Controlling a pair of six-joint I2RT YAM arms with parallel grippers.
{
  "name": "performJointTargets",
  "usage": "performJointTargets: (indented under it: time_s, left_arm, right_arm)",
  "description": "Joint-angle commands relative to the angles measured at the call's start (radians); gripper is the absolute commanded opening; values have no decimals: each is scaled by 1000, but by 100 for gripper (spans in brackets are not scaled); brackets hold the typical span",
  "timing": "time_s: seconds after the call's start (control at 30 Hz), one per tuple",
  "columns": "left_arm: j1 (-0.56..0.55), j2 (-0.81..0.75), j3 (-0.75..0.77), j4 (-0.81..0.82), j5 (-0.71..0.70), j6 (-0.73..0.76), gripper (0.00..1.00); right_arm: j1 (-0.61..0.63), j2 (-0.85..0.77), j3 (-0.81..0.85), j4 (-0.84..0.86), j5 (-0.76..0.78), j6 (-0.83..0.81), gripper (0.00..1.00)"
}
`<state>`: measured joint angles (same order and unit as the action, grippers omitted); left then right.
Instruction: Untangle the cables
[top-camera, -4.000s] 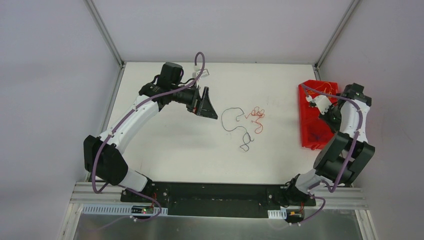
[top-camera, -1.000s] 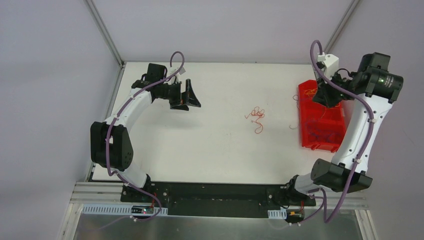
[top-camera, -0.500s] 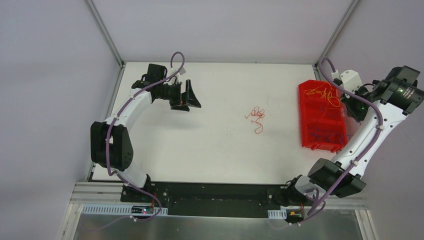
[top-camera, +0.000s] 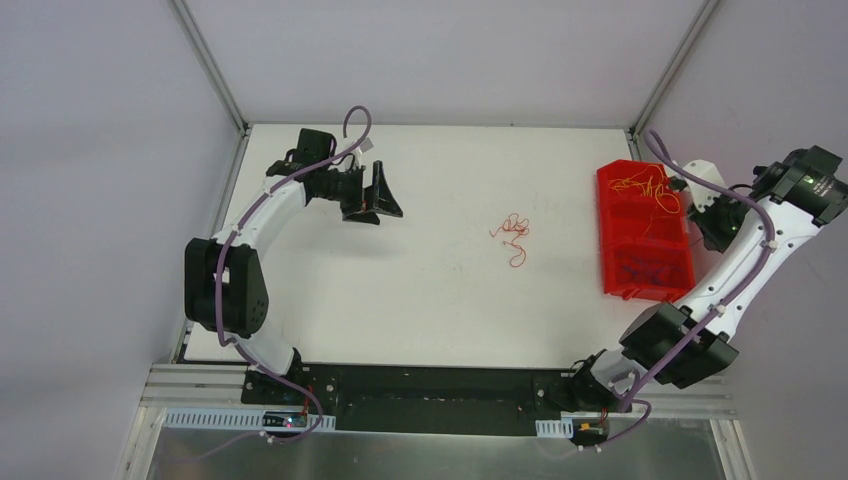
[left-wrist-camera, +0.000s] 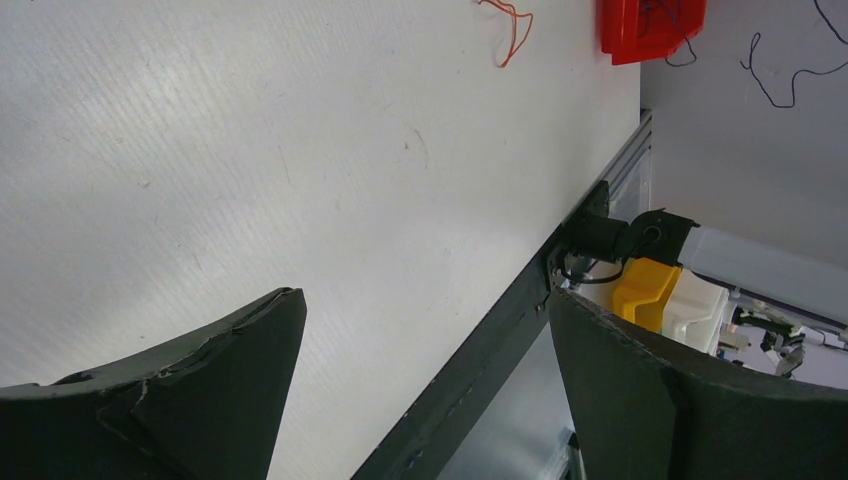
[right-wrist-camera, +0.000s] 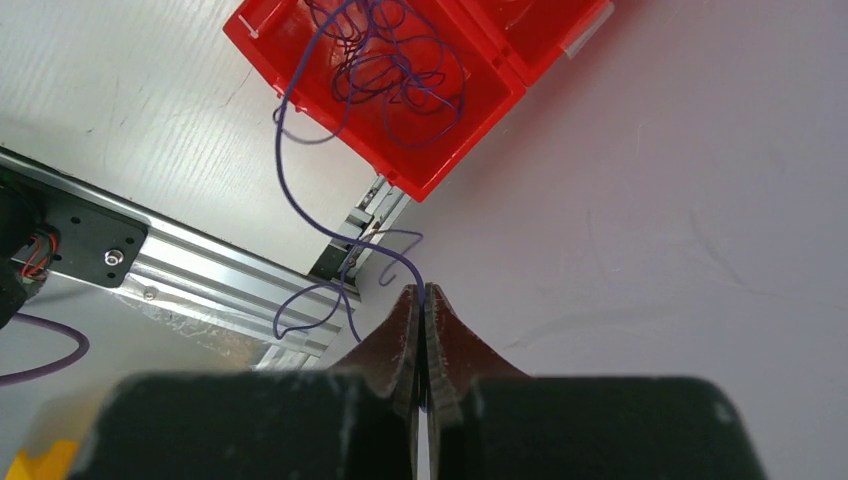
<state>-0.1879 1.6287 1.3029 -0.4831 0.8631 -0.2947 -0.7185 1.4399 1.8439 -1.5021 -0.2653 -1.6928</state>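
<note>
**Robot arm carried a freed cable to the red bin**

The right gripper (right-wrist-camera: 422, 305), its fingers pressed together on a thin blue-purple cable (right-wrist-camera: 281, 165), hung at the right of the overhead frame, just beyond the red bin (top-camera: 604, 230) and off the edge of the table (top-camera: 420, 290). The cable ran from the pinch into the bin's lower end, where more blue-purple cables (right-wrist-camera: 385, 60) lay coiled. A loose end looped beside the fingers. Orange-yellow cables (top-camera: 645, 185) lay in the bin's upper end. One red cable (top-camera: 513, 235) sat in a small snarl at mid-frame. The left gripper (left-wrist-camera: 422, 300), fingers spread wide with nothing between them, waited at the upper left, well apart from it.

The step in hand appeared to be sorting the separated cable in with its like. The next move likely called for bringing the pinch back over the bin, so the trailing end cleared the rim before the fingers parted.

Four seconds before, a dark cable had lain beside the red one at mid-frame. A second before, the right arm had reached over the bin's upper end; it had since swung out to the right.
</note>
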Motion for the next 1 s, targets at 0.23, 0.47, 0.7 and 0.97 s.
performJointTargets:
  time_s: [0.23,0.47,0.7,0.97]
  left_arm:
    - [7,32,21,11,30,19,95]
    - [7,46,31,11,29,19,95]
    - [8,34,29,11,23,29,95]
    - [10,15,19,5,17,44,95]
  right_arm:
    - [28,92,-23,6,8,-168,0]
    - [113,135,-39,53,26,-148,0]
    - [209,173,-86,141,38,-141,0]
    - [210,209,-196,238,33,-165,0]
